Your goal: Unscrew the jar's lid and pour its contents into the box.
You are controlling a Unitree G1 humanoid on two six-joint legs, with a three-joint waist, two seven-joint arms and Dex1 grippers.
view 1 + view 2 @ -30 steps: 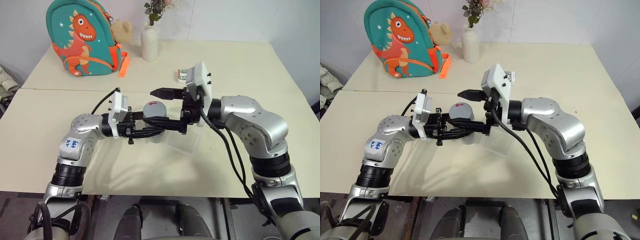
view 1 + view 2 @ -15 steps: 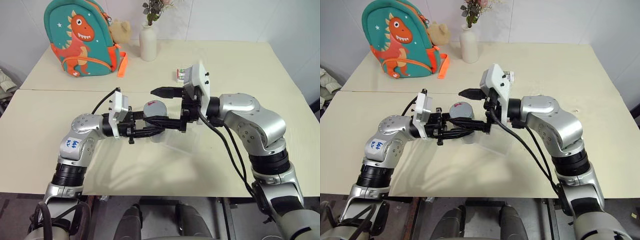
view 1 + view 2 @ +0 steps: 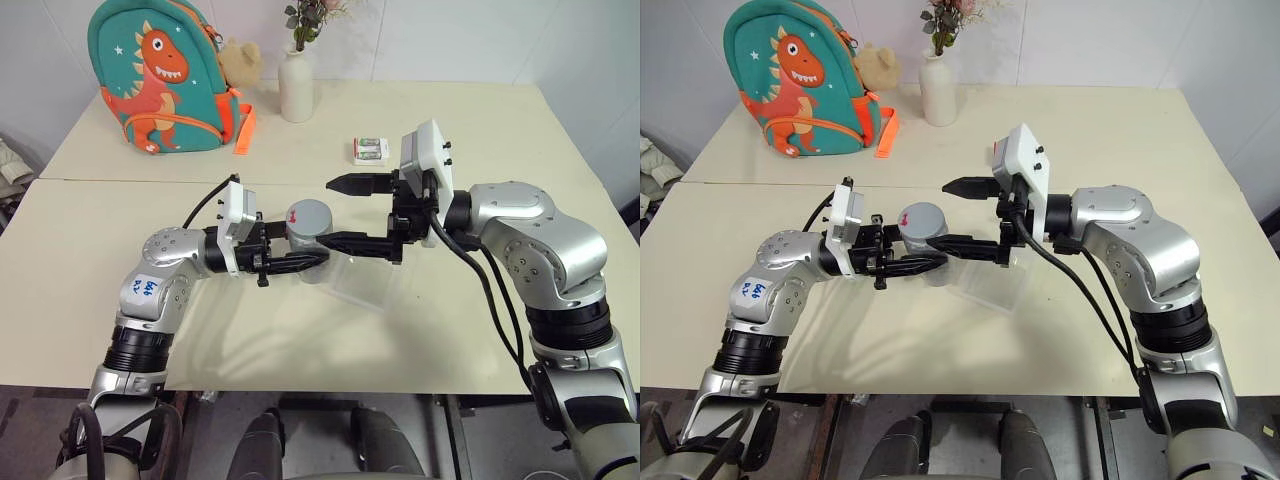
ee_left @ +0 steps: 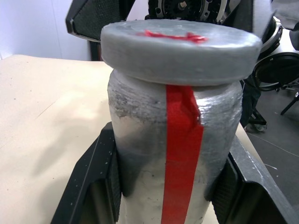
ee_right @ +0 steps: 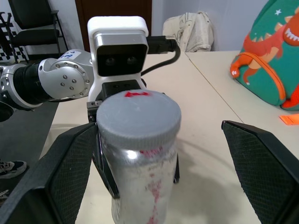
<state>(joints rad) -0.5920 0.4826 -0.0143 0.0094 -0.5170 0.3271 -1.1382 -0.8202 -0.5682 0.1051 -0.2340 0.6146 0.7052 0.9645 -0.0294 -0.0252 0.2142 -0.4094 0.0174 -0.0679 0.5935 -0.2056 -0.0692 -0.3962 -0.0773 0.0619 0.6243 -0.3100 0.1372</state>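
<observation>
While the left pincer [image 3: 296, 262] was clamped tight around the jar [image 3: 308, 245], holding it upright above the cream counter [image 3: 90, 260], the right pincer [image 3: 342, 212] sat with its two black fingers spread wide and nothing between them. One finger [image 3: 352, 183] hung up past the lid [image 3: 311, 216], the other ran low beside the jar, neither gripping it as far as I could see. Lid was on the jar, grey with a red mark on top, and a red stripe ran down the jar's side. The clear box [image 3: 365, 284] lay on the counter right under the right pincer, just beside the jar. Couldn't make out any contents.
</observation>
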